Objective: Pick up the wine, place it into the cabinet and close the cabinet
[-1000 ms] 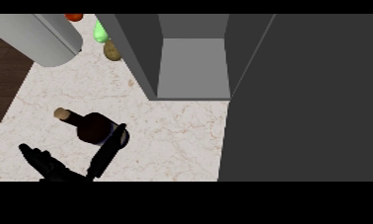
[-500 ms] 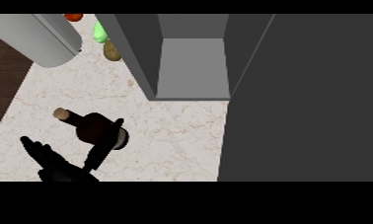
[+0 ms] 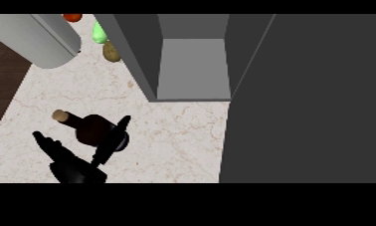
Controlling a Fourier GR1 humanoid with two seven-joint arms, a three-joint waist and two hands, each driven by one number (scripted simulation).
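Observation:
The wine bottle [image 3: 89, 127] is dark with a tan cork [image 3: 60, 115] and lies on the marble counter [image 3: 176, 140], neck pointing up-left. My left hand [image 3: 73, 170] comes in from the lower left, open. Its fingers [image 3: 112, 140] run straight up along the bottle's right side and overlap its body. The other part of the hand [image 3: 46, 143] sticks up to the bottle's left, apart from it. The grey cabinet [image 3: 191, 65] stands open behind, its inside bare. Its dark door [image 3: 301, 100] swings toward me and fills the right side. My right hand does not show.
A large grey rounded object [image 3: 47, 41] lies at the back left. Beside the cabinet's left wall are a green item [image 3: 99, 33], a brown item [image 3: 112, 51] and a red one [image 3: 71, 17]. The counter ends at the left over dark flooring [image 3: 9, 80].
My left hand has moved up and to the right, keeping its straight fingers along the bottle's right flank. The bottle has stayed where it was.

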